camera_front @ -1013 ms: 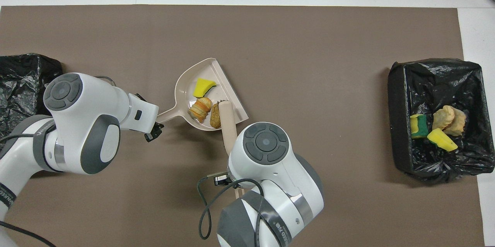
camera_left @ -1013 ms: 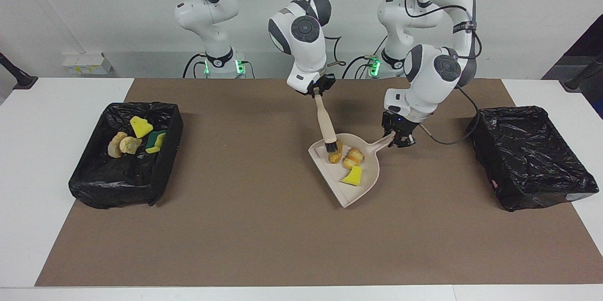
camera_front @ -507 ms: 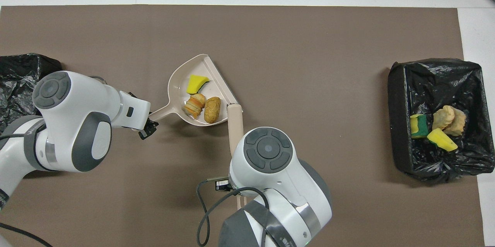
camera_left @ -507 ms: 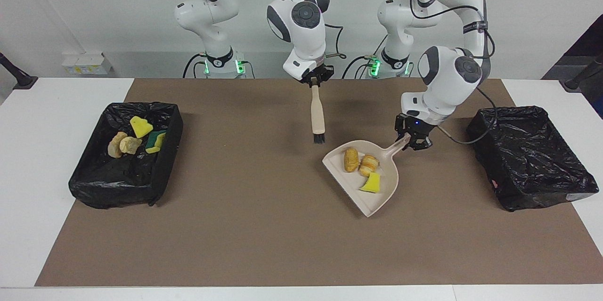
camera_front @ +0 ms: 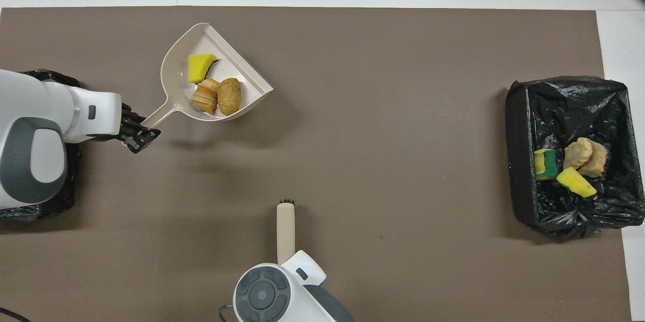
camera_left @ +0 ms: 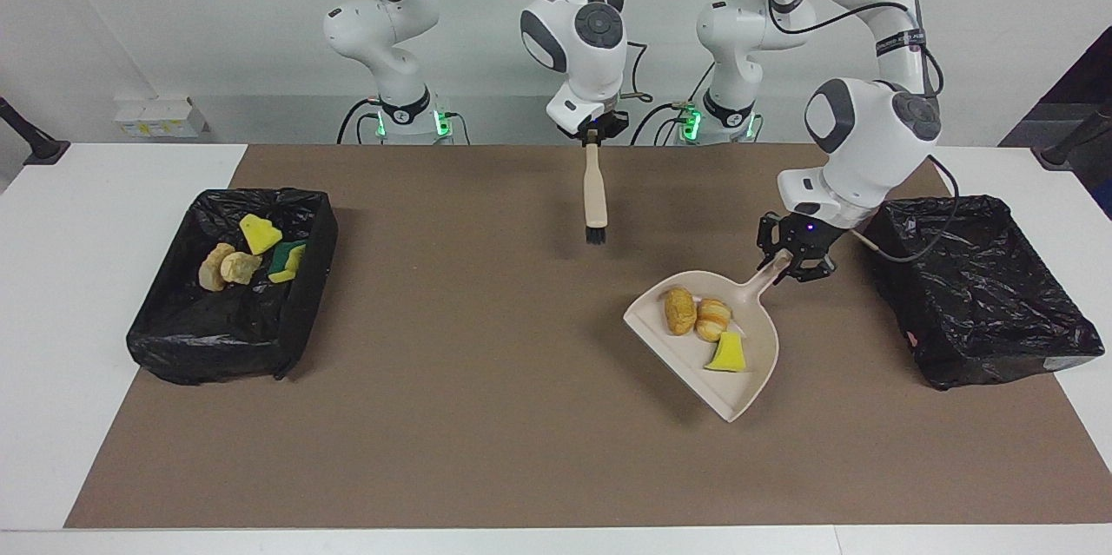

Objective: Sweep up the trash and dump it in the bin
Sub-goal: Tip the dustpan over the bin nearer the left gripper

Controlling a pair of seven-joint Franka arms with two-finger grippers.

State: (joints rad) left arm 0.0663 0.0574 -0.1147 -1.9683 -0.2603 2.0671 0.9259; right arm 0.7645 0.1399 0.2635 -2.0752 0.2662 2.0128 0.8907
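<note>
The surface point(camera_left: 539, 451), under a brown mat, carries two black-lined bins. The bin at the right arm's end point(camera_left: 230, 286) holds four scraps as before: two tan lumps, a yellow sponge chunk and a green-and-yellow piece. The bin at the left arm's end point(camera_left: 982, 290) has no scraps showing in it.

A second ago the beige dustpan point(camera_left: 747, 381) sat near the mat's middle with the brush inside it. Now it hangs in the air closer to the left arm's bin, handle up toward that bin, open lip slanting toward the right arm's end. In it lie three scraps point(camera_left: 704, 325): a tan lump, a ridged orange lump and a yellow sponge wedge.

The left tool point(camera_left: 792, 264) is clenched on the dustpan's handle.

The brush point(camera_left: 594, 194) has lifted out of the pan and drawn back toward the robots; it is held nearly level, bristles down, over bare mat. The right tool point(camera_left: 593, 131) is clenched on its handle end.
</note>
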